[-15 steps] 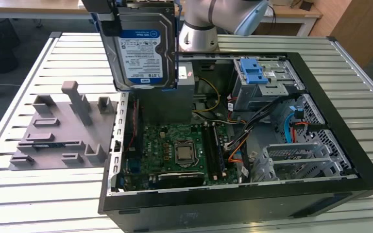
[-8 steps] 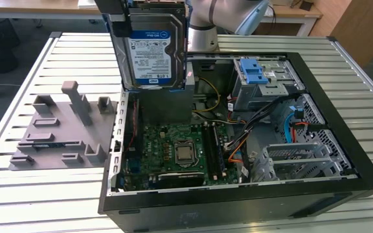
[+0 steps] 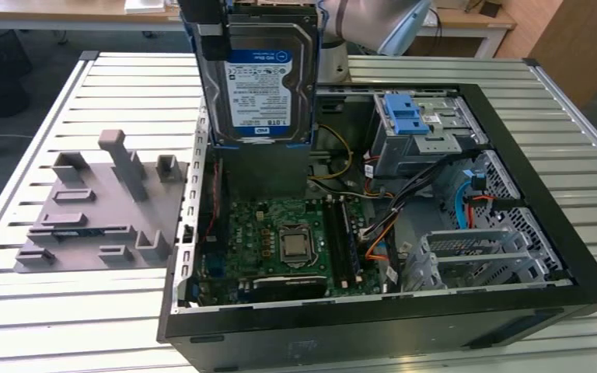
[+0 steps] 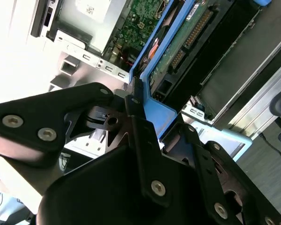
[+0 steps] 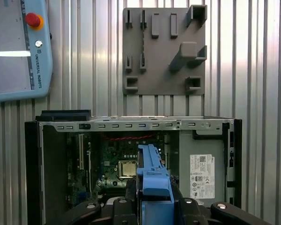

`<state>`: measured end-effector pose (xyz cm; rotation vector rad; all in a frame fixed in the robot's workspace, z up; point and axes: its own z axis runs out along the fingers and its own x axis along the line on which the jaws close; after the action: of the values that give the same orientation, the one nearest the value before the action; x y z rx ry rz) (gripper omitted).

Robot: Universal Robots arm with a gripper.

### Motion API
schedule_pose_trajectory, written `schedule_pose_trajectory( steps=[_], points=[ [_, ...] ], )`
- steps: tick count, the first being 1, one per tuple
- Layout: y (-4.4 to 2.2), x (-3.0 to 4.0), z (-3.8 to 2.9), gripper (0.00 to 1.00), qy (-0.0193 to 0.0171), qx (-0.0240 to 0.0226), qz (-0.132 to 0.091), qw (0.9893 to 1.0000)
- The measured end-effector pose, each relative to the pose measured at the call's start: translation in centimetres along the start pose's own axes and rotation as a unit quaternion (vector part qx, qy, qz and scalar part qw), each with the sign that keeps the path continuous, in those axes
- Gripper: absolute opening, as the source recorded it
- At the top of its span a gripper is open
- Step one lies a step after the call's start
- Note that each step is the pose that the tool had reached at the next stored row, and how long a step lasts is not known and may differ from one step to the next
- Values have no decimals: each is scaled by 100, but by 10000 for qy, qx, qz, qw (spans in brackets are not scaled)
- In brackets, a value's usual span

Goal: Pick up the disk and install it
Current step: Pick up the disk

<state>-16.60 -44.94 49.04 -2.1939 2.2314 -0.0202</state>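
The disk (image 3: 260,78) hangs in the air, upright, over the open computer case (image 3: 547,233). It does not touch the case. In the exterior view its white-and-blue label faces the camera. In the second wrist view the green circuit side of the disk (image 4: 178,51) shows, with the blue carrier (image 4: 161,117) along its edge. In the first wrist view the carrier (image 5: 152,173) stands edge-on over the motherboard (image 5: 117,159).

The gripper (image 5: 153,199) is clenched on the disk. Its black fingers (image 5: 131,190) press on the two sides of the blue carrier, and in the second wrist view one finger (image 4: 136,117) lies flat along the blue frame.

Inside the case, the motherboard (image 3: 277,233) with its processor socket (image 3: 296,247) lies below the disk. A blue latch (image 3: 407,115) sits on the drive cage at the far side of the case, toward the exterior view's right. A grey box with a white sticker (image 5: 201,173) sits at one end of the case.

The case stands on a slatted metal bench (image 3: 71,311) and reaches almost to its near edge. A grey holder plate (image 3: 91,210) lies just beside the case, toward the bench edge on the exterior view's left. A teach pendant (image 5: 18,47) with a red button (image 5: 33,19) rests on the bench, close beside the case.
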Motion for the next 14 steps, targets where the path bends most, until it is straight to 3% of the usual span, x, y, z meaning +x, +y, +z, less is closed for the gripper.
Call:
schedule_pose_trajectory(
  steps=[14],
  points=[
    [-214,0,3,36,0,0,0,10000]
  ],
)
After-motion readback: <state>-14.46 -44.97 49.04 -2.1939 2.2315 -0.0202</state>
